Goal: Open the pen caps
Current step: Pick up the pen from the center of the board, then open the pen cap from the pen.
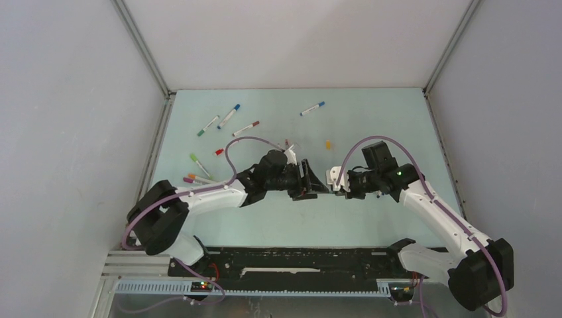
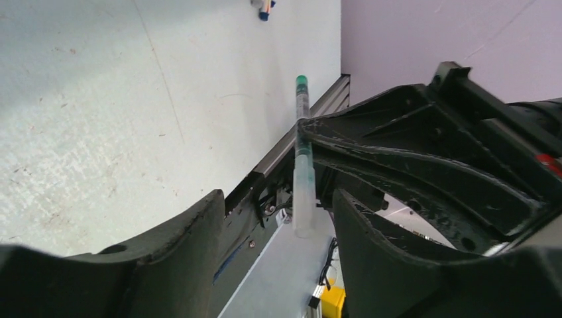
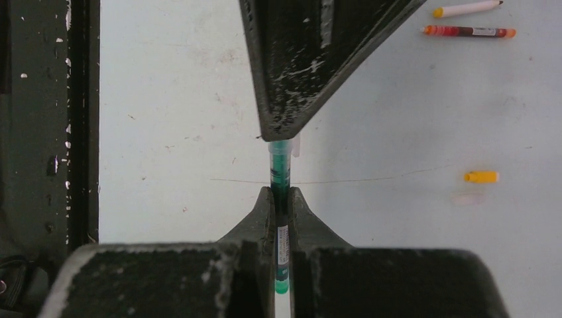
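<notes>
We see two black grippers meeting tip to tip above the middle of a pale green table (image 1: 371,119). The right gripper (image 3: 281,199) pinches a slim see-through green marker pen (image 3: 283,246) between its pressed-together fingers. The left gripper (image 2: 278,197) has its fingers spread, and the pen's near end sits in the gap, touching neither finger as far as we can tell.

In the right wrist view there is a small printed label on the pen's barrel, just behind the pinch (the print is too small to read). This view also shows the dark green barrel of the pen. It runs from the right fingers up to the left gripper, which looks like a single dark wedge from this side. Only the left wrist view shows the gap between the left fingers, and there the cap end is a pale blur.

The right wrist view also shows a loose stubby orange-yellow cap (image 3: 481,177) lying alone on the table. Beyond it, side by side, are a white pen with an orange-yellow cap (image 3: 467,8) and an orange-ended red pen (image 3: 467,31).

Only the top view shows the rest:
- three capped pens scattered at the far left (image 1: 228,116)
- a blue-capped pen at the far centre (image 1: 312,108)
- a short red cap (image 1: 219,152)
- a cluster of green, orange and magenta-ended pens (image 1: 197,173) near the table's left edge
</notes>
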